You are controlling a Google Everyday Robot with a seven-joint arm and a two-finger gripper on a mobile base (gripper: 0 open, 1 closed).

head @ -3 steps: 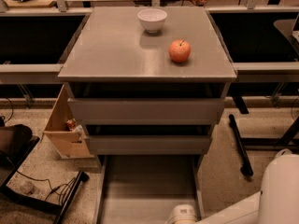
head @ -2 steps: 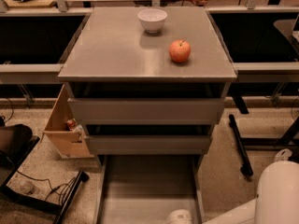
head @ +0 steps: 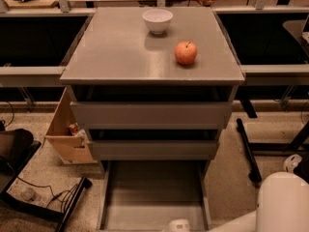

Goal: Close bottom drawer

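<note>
One grey cabinet (head: pixel 77 93) stands mid-picture with three stacked drawers. On its tabletop (head: pixel 116 52) sit one white bowl (head: pixel 157 21), toward 12 o'clock, and one red-orange apple (head: pixel 186 52), at about 4 o'clock from the bowl and apart from it. One gripper (head: pixel 178 224) shows, and one white arm (head: pixel 282 204).

The top drawer (head: pixel 152 115) and middle drawer (head: pixel 152 149) show their flat grey fronts, each with a dark gap above it. The bottom drawer (head: pixel 152 197) is pulled far out from the cabinet toward 6 o'clock, its long shallow grey tray open to view and its near end cut off by the picture's lower edge.

The gripper is at 6 o'clock, only its pale top peeking over the lower edge, over the near end of the bottom drawer's tray and a little to the 3 o'clock side of its middle. It is shut; I cannot tell whether it touches the drawer. The arm fills the 5 o'clock corner, outside the tray's side wall.

The floor (head: pixel 227 182) is speckled and light. At 9 o'clock from the lower drawers stands one open cardboard box (head: pixel 65 139); at 8 o'clock lie dark cables (head: pixel 48 197). A black frame leg (head: pixel 247 149) runs along the floor at 4 o'clock. Dark bays and metal rails flank the cabinet at 9 and 3 o'clock.
</note>
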